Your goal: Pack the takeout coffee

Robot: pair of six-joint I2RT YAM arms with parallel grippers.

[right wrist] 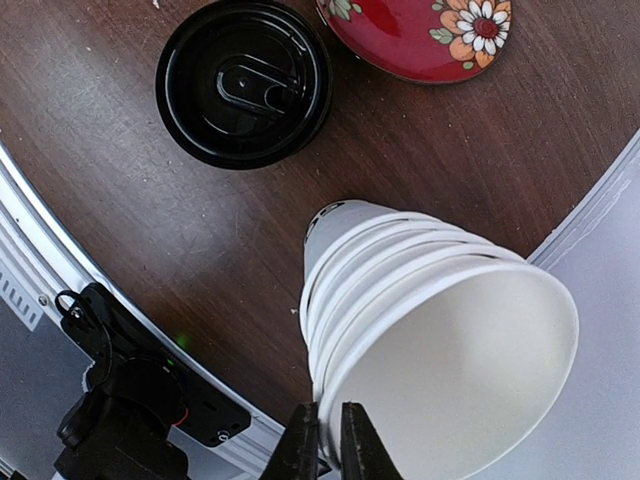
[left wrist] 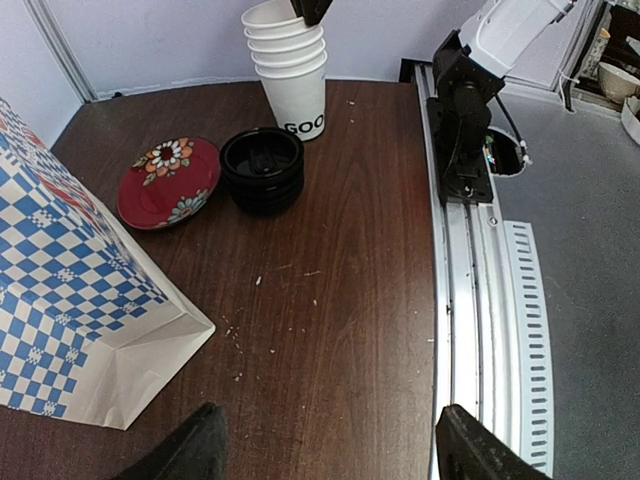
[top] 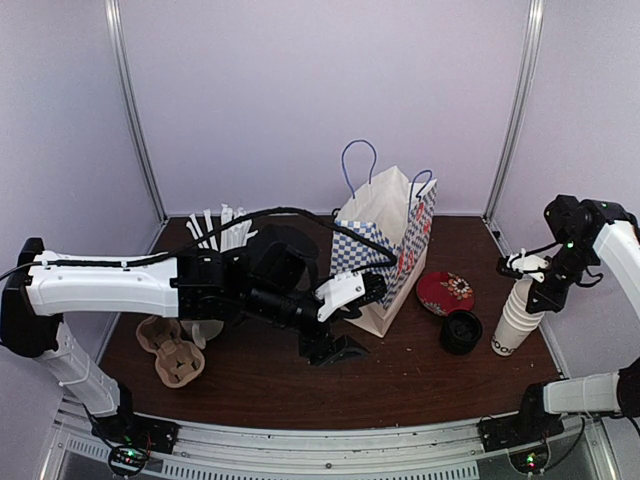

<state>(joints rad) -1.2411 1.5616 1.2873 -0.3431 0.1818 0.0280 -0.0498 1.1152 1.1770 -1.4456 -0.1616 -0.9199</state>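
Observation:
A stack of white paper cups point(top: 515, 320) with black lettering stands at the right of the table, also seen as the stack point(left wrist: 290, 60) and the stack point(right wrist: 430, 320). My right gripper point(right wrist: 330, 440) is shut on the rim of the top cup, one finger inside and one outside; from above the right gripper point(top: 527, 268) sits over the stack. A pile of black round lids point(top: 461, 330) lies just left of the cups. My left gripper point(left wrist: 330, 450) hangs open over bare table, close to the bag's near corner, and holds nothing.
A paper bag point(top: 385, 245) with blue checks and string handles stands open mid-table. A red flowered dish point(top: 445, 292) lies between bag and lids. A brown cardboard cup carrier point(top: 172, 350) lies at front left. White straws point(top: 215, 230) stick up at back left.

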